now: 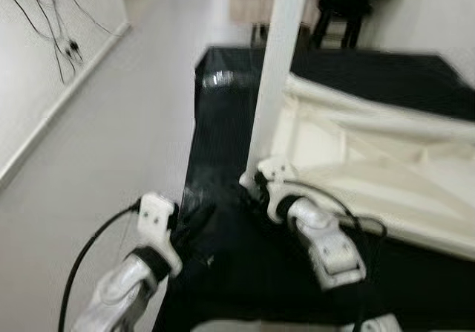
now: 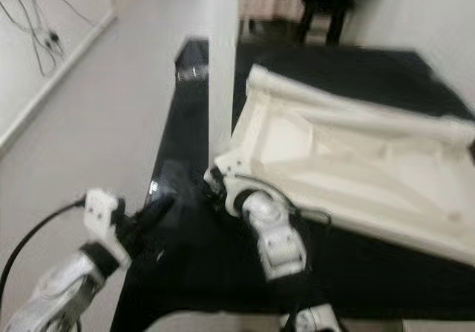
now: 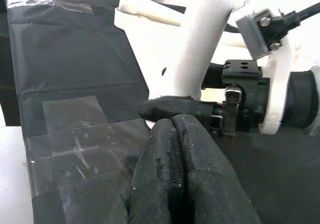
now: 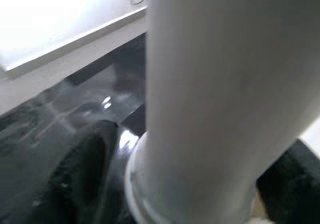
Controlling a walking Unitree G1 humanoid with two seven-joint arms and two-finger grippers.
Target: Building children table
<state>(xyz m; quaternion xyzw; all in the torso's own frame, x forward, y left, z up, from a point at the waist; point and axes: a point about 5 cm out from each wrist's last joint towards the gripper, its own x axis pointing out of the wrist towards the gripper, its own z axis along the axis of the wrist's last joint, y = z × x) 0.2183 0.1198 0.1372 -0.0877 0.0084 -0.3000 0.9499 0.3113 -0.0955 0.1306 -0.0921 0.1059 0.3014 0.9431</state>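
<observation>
Right claw (image 1: 256,180) clamps upright white table leg (image 1: 278,64); left claw (image 3: 175,149) pinched empty, no readable labels.

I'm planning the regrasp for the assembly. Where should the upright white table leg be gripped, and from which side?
Probably low on the white leg, just above its joint with the upside-down tabletop. Come from the robot's near side, where the right gripper already clasps it: the round shaft is bare there, and the tabletop blocks the right side.
</observation>
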